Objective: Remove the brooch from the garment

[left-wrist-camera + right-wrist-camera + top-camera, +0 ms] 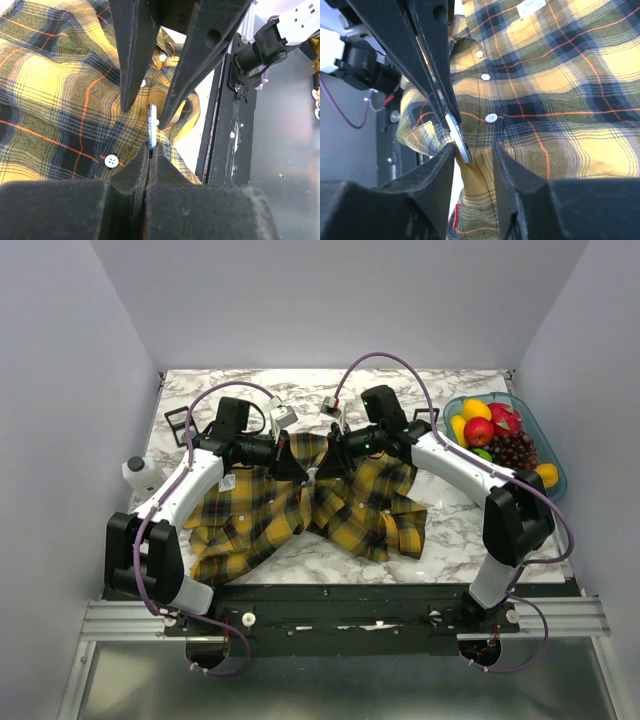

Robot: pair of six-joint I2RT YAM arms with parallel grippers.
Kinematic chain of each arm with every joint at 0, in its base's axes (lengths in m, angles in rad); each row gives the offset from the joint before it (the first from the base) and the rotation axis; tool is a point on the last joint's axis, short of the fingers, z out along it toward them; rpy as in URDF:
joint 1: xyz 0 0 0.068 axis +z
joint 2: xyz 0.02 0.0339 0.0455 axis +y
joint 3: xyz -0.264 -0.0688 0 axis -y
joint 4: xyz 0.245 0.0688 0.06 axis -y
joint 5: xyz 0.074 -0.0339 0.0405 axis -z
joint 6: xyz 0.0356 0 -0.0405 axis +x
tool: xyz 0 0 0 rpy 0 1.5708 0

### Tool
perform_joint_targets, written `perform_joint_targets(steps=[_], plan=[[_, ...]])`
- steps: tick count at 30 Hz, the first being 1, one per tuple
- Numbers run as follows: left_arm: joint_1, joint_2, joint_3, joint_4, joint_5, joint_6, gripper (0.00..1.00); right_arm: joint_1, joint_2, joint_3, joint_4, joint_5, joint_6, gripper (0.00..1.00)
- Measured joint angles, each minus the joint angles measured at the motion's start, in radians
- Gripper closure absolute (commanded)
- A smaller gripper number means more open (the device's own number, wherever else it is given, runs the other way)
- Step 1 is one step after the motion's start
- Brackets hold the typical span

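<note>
Brooch (458, 136), thin round disc edge-on, plaid flannel garment (560, 100)

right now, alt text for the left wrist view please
The left gripper is pinched shut on the edge of a small brooch, seen edge-on against a yellow and navy plaid shirt. The right gripper reaches in from the top, open, its fingers either side of the brooch.
</note>
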Motion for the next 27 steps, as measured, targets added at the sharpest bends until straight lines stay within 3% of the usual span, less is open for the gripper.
perform_joint_targets(steps=[16, 24, 27], plan=[[0.0, 0.031, 0.014, 0.006, 0.03, -0.003, 1.0, -0.004, 0.032, 0.011, 0.001, -0.044, 0.048, 0.65], [-0.016, 0.036, 0.063, -0.084, 0.011, 0.109, 1.0, -0.008, 0.077, 0.024, 0.007, -0.098, 0.124, 0.65], [-0.015, 0.036, 0.069, -0.106, -0.006, 0.15, 1.0, -0.013, 0.108, 0.045, 0.005, -0.135, 0.138, 0.59]])
